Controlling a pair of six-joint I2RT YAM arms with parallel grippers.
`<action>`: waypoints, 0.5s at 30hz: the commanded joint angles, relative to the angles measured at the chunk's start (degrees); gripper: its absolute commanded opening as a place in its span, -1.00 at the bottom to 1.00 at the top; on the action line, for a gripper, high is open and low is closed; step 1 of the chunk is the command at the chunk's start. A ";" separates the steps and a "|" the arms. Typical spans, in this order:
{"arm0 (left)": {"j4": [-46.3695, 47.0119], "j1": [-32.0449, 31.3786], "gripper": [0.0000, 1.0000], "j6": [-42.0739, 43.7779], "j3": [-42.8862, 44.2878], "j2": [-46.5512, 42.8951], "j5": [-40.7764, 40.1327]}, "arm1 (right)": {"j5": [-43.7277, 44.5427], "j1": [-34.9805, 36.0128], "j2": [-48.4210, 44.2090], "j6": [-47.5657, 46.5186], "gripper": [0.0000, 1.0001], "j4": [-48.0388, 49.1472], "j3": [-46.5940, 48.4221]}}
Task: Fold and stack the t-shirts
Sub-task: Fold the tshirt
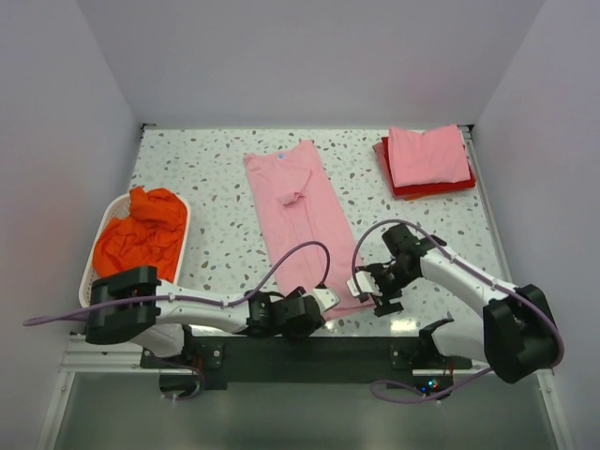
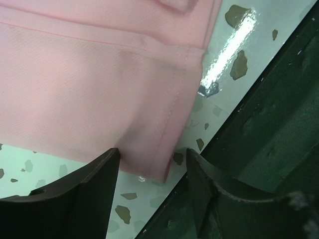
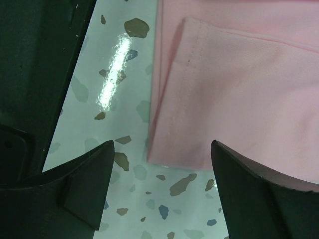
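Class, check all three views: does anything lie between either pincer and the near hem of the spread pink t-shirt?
Nothing visible does. The left pincer and the right pincer each stand open at a near hem corner of the pink t-shirt, with only bare table beside it.

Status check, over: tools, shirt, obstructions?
Left tool, right tool both open, astride near hem corners of spread pink shirt. Shirt flat, long strip, not gripped. Nothing in the way.

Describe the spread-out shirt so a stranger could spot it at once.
On the speckled table, look midway between the basket at left and the folded stack at far right. The pink shirt there is the only one laid out long, not stacked or heaped.
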 commanded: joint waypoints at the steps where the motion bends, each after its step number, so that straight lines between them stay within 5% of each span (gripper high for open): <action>1: 2.02 -0.37 0.20 -3.09 0.69 1.83 -1.92 | 0.97 2.23 -3.16 -1.21 0.62 4.47 -2.64; 5: 1.14 -0.46 -0.15 -3.97 1.75 4.46 -1.66 | 4.49 5.93 -3.70 1.07 0.61 7.91 -4.32; 6: 1.23 -0.46 -0.40 -4.49 1.75 4.56 -1.65 | 5.45 7.15 -3.52 1.78 0.58 8.87 -4.41; 11: 2.19 -0.46 -0.54 -5.11 0.18 2.90 0.27 | 9.15 10.41 -1.68 3.02 0.42 11.69 -5.37; 15: 3.59 -0.37 -0.63 -6.51 -1.67 0.61 2.12 | 11.35 10.59 -1.67 3.10 -0.04 13.01 -6.34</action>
